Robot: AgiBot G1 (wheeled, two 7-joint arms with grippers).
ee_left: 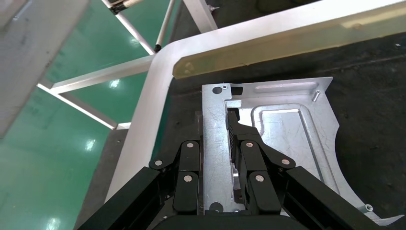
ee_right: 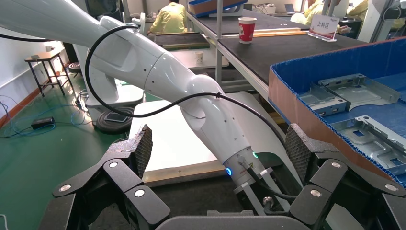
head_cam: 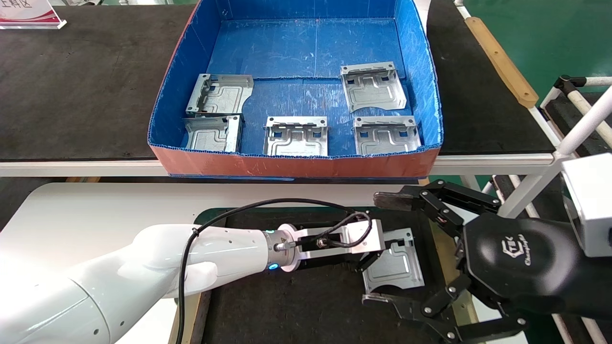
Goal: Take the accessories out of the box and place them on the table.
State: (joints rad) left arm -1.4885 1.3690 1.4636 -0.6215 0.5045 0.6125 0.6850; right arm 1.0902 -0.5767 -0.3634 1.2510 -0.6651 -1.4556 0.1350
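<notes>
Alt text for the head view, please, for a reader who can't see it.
The left gripper is shut on one silver plate lying on the table's dark mat, while the right gripper sits open in the air above. Behind, five more plates lie in the blue box.

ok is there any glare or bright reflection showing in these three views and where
Head view: the white tabletop washes out bright near the left arm. Left wrist view: ceiling lights reflect as bright spots on the green floor, and the silver stamped metal plate in the left gripper shows a soft sheen. Right wrist view: no strong glare.
</notes>
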